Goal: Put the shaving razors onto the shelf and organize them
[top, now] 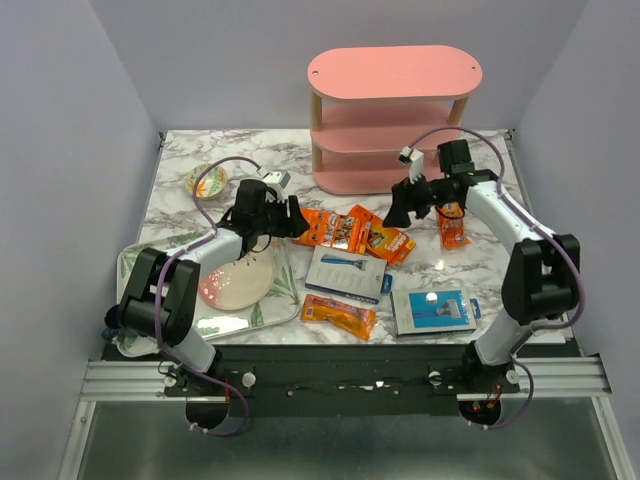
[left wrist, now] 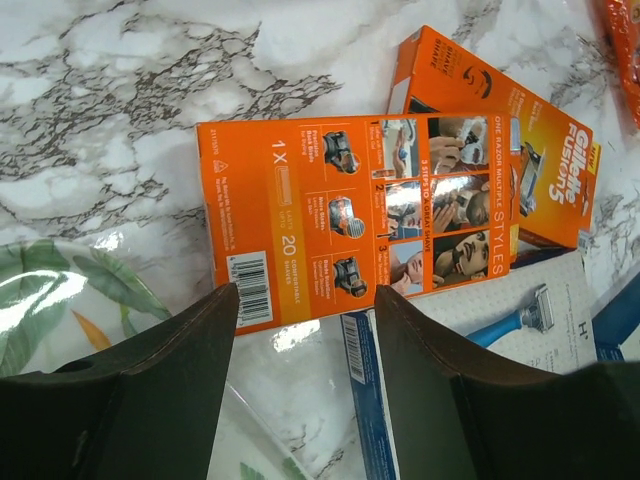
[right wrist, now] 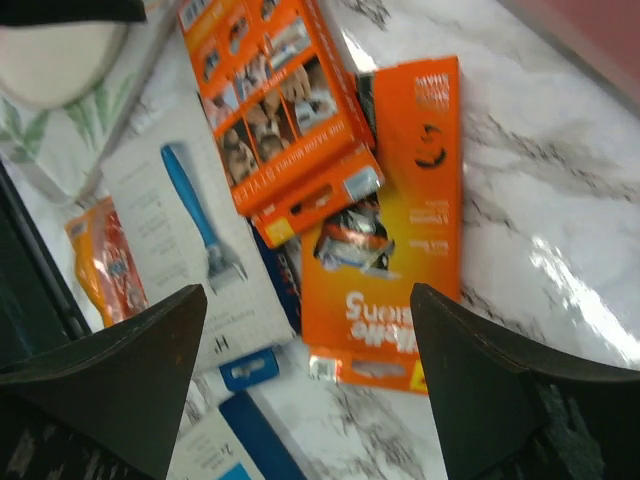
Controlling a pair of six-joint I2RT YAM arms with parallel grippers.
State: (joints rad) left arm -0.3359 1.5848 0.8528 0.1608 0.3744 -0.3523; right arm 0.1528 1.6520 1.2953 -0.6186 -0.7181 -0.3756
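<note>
The pink three-tier shelf [top: 395, 110] stands at the back of the marble table, and nothing shows on its boards. Two orange razor packs [top: 330, 228] [top: 385, 240] overlap mid-table, a third [top: 452, 225] lies under my right arm and a fourth [top: 340, 315] lies near the front. Two blue-and-grey cards [top: 347, 273] [top: 432, 310] lie flat. My left gripper [top: 300, 218] is open and empty just left of the overlapping packs [left wrist: 350, 215]. My right gripper [top: 393, 213] is open and empty above an orange pack [right wrist: 400, 210].
A floral tray [top: 270, 312] at the front left holds a pink round plate [top: 238, 283], and its corner shows in the left wrist view [left wrist: 60, 300]. A small round bowl [top: 205, 180] sits at the back left. Grey walls enclose the table.
</note>
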